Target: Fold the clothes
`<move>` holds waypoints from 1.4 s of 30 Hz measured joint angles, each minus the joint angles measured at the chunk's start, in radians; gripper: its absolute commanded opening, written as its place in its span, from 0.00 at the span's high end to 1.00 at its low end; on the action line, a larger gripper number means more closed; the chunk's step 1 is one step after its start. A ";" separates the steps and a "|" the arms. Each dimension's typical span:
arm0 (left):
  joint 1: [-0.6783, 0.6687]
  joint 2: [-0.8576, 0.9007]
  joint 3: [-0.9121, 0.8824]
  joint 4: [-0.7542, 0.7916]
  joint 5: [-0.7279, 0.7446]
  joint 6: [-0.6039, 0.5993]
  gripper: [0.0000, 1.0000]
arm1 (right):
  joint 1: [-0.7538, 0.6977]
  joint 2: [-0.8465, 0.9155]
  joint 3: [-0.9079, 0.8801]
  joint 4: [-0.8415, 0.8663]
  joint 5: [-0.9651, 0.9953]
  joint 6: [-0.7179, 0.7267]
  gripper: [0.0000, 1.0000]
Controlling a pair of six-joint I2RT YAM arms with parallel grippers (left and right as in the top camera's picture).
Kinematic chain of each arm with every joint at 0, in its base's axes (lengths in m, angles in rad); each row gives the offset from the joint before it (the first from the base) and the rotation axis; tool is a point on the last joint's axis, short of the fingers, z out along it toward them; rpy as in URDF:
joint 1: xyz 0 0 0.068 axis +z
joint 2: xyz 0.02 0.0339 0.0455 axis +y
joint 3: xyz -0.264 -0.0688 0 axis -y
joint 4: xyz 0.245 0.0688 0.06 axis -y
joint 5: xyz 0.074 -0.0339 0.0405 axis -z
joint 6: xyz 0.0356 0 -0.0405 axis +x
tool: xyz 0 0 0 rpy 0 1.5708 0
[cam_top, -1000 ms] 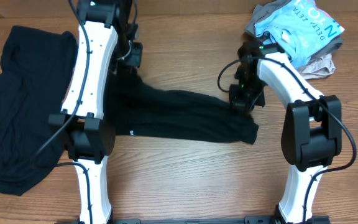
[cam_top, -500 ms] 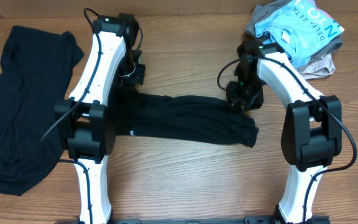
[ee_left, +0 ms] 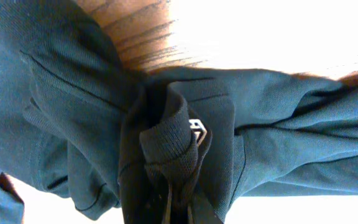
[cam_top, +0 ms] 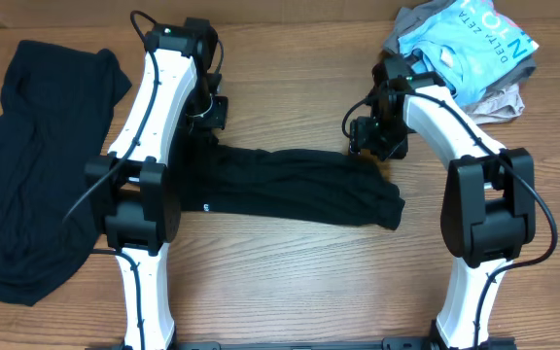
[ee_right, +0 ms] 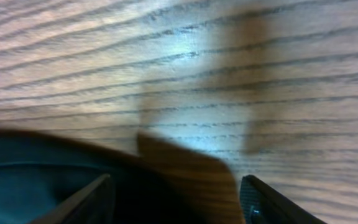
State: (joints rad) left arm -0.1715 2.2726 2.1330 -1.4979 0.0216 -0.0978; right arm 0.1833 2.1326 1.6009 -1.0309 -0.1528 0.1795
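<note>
A black shirt (cam_top: 299, 185), bunched into a long band, lies across the middle of the table. My left gripper (cam_top: 210, 115) is at its left end, shut on a wad of the dark cloth (ee_left: 173, 143). A small white label (ee_left: 195, 128) shows beside the wad, below my left gripper (ee_left: 179, 208). My right gripper (cam_top: 366, 138) hovers just past the band's right end, open and holding nothing. In the right wrist view the right gripper (ee_right: 176, 202) has bare wood between its fingers, and the shirt (ee_right: 30, 180) lies at the lower left.
A second black shirt (cam_top: 37, 165) lies spread at the table's left side. A heap of light blue printed (cam_top: 465, 44) and beige (cam_top: 499, 102) garments sits at the far right corner. Both arm bases stand at the front edge.
My right gripper has opened, let go of the shirt's right end and drawn back a little. My left gripper moved down with its end, so the band lies more level.
</note>
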 measured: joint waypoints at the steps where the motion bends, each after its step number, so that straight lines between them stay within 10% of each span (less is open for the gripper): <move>1: 0.000 0.000 0.000 0.003 0.000 0.000 0.96 | 0.001 0.000 -0.013 0.014 -0.001 0.000 0.33; 5: 0.000 0.000 0.000 0.010 0.000 -0.002 0.96 | 0.006 -0.007 -0.076 0.081 0.000 0.003 0.44; 10: 0.000 0.000 0.000 0.021 0.000 -0.005 0.96 | 0.024 -0.022 -0.113 0.134 0.000 0.019 0.96; 23: 0.004 0.002 0.021 0.113 0.000 -0.007 0.96 | -0.016 -0.018 0.096 0.048 0.016 0.066 0.96; 32: 0.049 0.003 0.310 0.122 -0.013 -0.007 0.96 | -0.044 -0.019 0.481 -0.153 0.053 0.035 0.96; 42: 0.047 0.003 0.580 0.106 0.030 -0.002 0.96 | -0.043 -0.018 0.499 -0.293 -0.020 -0.024 0.92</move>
State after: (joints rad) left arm -0.1246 2.2761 2.7132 -1.3922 0.0513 -0.0998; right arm 0.1398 2.1143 2.1002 -1.3239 -0.1730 0.1551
